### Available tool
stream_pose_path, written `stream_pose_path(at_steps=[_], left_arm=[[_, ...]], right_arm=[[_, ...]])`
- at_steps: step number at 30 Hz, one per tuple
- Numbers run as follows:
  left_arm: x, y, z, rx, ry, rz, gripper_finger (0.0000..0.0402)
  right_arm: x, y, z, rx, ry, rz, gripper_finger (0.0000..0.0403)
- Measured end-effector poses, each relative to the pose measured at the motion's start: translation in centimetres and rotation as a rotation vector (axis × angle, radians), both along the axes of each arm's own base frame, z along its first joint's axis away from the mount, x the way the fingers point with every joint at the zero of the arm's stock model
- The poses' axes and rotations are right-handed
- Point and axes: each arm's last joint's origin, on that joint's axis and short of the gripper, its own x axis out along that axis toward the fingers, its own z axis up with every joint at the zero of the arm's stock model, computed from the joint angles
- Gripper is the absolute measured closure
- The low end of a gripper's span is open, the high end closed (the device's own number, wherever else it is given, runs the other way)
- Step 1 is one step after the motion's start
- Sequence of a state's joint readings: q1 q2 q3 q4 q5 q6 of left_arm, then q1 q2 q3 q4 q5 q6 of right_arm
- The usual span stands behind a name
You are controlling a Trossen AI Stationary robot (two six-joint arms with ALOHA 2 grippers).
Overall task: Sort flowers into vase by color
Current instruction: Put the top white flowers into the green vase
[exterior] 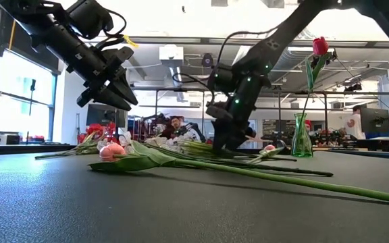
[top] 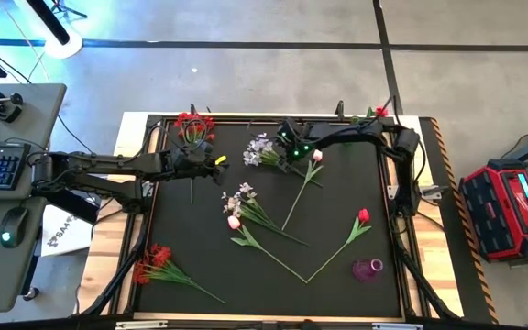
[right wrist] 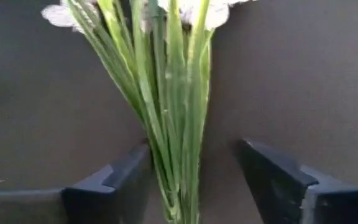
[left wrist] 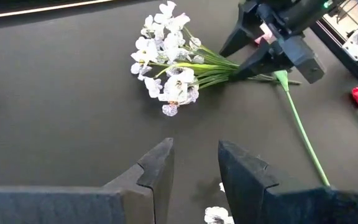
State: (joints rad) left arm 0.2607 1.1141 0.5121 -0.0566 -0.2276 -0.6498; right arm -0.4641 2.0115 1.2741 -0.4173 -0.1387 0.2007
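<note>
So the right gripper point(right wrist: 191, 180) is down on the surface point(top: 337, 197) with its jaws spread either side of the stems of the white-lavender sprig point(top: 262, 152), not pinching yet. Risk I see: the stems fan out, so closing could catch only a few and drop the rest. Left gripper point(left wrist: 194, 171) hovers nearby, jaws partly apart, empty.

White sprig point(left wrist: 166, 56) (green stems), black mat point(top: 337, 211)

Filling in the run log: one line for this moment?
right gripper: open, straddling white sprig stems on mat | left gripper: open, empty, raised nearby | red tulip: in vase
</note>
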Motion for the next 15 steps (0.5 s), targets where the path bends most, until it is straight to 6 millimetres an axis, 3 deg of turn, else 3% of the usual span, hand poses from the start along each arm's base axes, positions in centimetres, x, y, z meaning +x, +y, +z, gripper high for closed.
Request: stream_pose_path(at_steps=[4,9,12,15], left_arm=[[0.0,0.0,0.0,0.018,0.011,-0.015,0.0289],[0.0,0.0,0.0,0.023,0.014,-0.019,0.0289],[0.0,0.0,0.0,0.03,0.016,-0.014,0.0289],[0.0,0.0,0.0,0.034,0.018,-0.01,0.0289]], right_arm=[[-0.1,0.0,-0.6,0.011,0.028,-0.015,0.024],[-0.7,-0.5,0.2,0.053,0.011,-0.042,0.0374],[-1.1,-0.3,1.7,0.069,-0.029,-0.056,0.038],[-1.4,-0.3,5.3,0.024,-0.139,-0.064,0.0366]])
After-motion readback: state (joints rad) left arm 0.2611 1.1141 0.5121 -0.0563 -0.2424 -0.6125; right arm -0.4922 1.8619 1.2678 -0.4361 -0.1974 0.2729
